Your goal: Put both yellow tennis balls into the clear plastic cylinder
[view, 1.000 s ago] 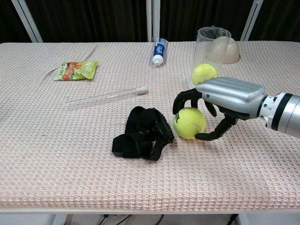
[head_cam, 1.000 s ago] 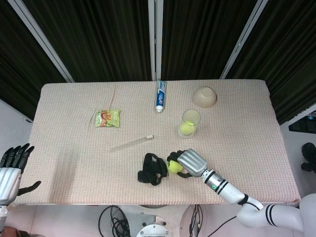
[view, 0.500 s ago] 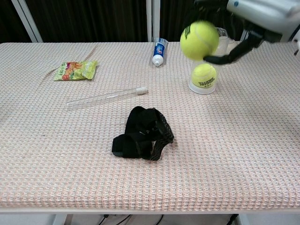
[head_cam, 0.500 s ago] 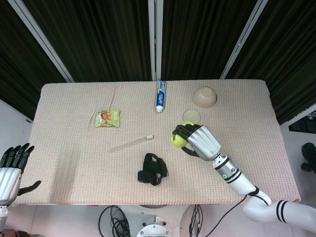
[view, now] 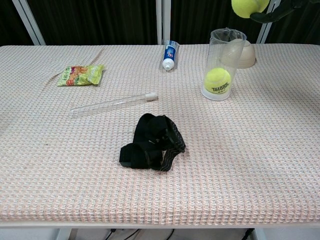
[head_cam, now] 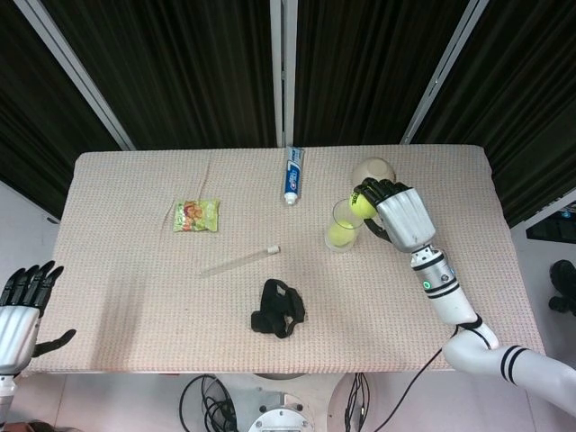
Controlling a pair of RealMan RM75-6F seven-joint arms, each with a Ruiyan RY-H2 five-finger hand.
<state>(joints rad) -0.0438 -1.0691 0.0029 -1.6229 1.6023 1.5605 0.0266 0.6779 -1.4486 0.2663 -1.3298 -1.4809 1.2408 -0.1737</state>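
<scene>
**Inspector:** While the right hand (head_cam: 396, 209) is raised above the table (head_cam: 135, 288), what does it carry?

**Assistant:** Its dark fingers (head_cam: 371, 191) are clamped around a yellow tennis ball (head_cam: 364, 205). The ball hangs in the air just right of the mouth of the clear plastic cylinder (head_cam: 346, 224). The chest view catches the ball at the top edge, higher than the cylinder rim.

**Inspector:** And the second ball (view: 217, 80)?

**Assistant:** It sits at the bottom of the cylinder, which stands upright on the far right part of the table, just near of a beige bowl (head_cam: 372, 166).

**Inspector:** Left hand (head_cam: 20, 301)?

**Assistant:** Off the near left corner of the table, fingers apart, holding nothing.

**Inspector:** Other items?

**Assistant:** A toothpaste tube (head_cam: 292, 175) at the far edge, a snack packet (head_cam: 196, 215) to the left, a clear tube (head_cam: 239, 261) in the middle, a black strap (head_cam: 277, 308) nearer.
</scene>
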